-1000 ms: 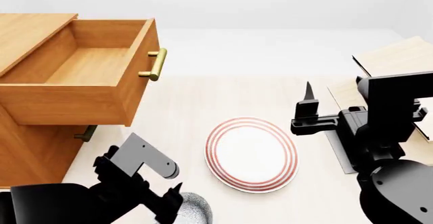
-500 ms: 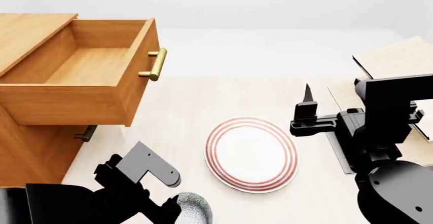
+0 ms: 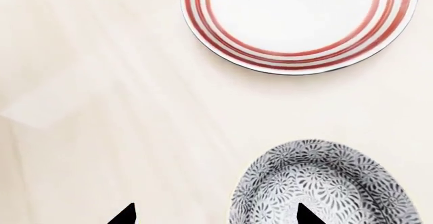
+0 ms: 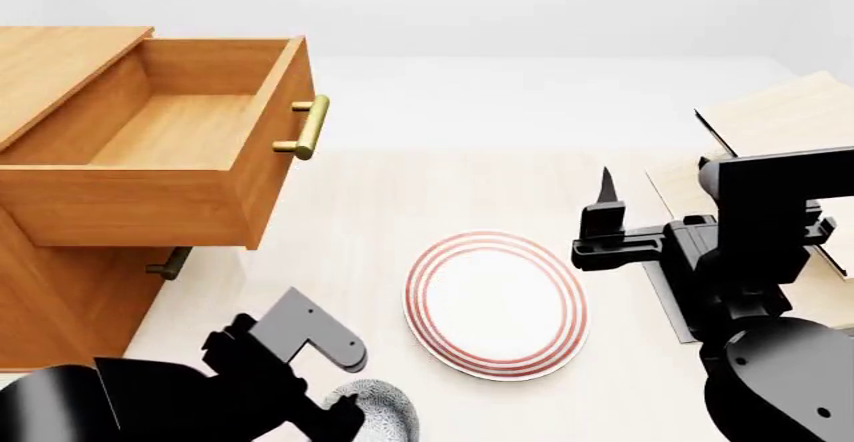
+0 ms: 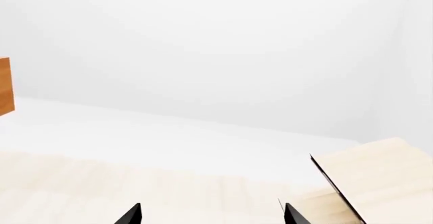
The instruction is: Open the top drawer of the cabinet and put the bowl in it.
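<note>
The bowl (image 3: 323,183), grey-blue and speckled with tiny flowers, sits on the table (image 3: 101,107) under the left gripper (image 3: 213,215), whose jaws are spread, one tip over it, plate (image 3: 297,24) beyond.

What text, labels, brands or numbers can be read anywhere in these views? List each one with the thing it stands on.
None: no view shows a word, number, brand or sign.
The plate bears only red rings.
The bowl bears only a grey-blue speckled pattern.
The top drawer and the cabinet show plain wood and brass handles.
The left gripper and right gripper carry no markings.
</note>
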{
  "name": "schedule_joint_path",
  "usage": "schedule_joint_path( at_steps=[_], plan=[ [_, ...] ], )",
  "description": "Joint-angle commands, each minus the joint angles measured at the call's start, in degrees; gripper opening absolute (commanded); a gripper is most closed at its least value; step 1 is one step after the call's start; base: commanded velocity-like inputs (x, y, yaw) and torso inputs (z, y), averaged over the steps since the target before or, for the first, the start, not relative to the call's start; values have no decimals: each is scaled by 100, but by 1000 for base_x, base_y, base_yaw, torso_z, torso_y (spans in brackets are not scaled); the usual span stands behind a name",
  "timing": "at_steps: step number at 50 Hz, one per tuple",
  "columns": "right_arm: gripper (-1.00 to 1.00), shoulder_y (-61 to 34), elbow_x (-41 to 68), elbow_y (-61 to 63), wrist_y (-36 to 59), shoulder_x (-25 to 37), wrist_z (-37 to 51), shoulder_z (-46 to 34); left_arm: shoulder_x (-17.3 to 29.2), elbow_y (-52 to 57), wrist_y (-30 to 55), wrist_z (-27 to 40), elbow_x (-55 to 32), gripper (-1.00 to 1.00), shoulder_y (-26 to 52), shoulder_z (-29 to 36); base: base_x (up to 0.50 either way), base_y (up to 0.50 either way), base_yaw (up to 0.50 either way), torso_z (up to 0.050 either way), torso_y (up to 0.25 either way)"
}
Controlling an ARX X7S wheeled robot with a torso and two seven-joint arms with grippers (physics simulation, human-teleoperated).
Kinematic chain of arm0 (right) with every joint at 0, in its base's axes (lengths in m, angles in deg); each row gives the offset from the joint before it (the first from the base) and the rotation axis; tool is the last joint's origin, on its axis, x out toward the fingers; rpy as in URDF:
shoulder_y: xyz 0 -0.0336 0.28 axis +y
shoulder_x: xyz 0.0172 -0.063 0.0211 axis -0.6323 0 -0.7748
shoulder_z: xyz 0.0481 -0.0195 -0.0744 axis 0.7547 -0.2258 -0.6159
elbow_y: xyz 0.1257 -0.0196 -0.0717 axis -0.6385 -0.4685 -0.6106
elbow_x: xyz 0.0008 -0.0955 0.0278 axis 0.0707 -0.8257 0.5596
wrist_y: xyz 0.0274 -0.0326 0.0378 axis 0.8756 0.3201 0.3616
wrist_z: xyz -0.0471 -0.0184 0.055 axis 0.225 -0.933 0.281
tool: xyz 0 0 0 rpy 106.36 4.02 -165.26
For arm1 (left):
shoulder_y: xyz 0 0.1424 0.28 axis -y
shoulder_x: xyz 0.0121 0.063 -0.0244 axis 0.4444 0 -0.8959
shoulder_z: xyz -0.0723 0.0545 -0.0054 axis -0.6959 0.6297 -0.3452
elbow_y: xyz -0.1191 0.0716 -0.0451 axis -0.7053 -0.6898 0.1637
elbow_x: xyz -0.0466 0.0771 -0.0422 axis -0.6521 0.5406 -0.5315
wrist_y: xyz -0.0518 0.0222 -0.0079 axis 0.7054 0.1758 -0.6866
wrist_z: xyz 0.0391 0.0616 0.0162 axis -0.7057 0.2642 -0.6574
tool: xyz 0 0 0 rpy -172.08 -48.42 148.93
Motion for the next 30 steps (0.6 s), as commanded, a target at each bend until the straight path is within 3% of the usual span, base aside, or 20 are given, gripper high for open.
schedule_joint_path(
  at_steps=[1, 30],
  plan=[
    [100, 17, -24, -23, -45, 16, -6, -25, -82, -375, -274, -230, 322, 100, 76, 408, 0, 0, 0, 0, 0],
    [100, 7, -53, -111, -104, 18, -2, -113, -203, -1087, -755, -591, 763, 100, 92, 935, 0, 0, 0, 0, 0]
  ],
)
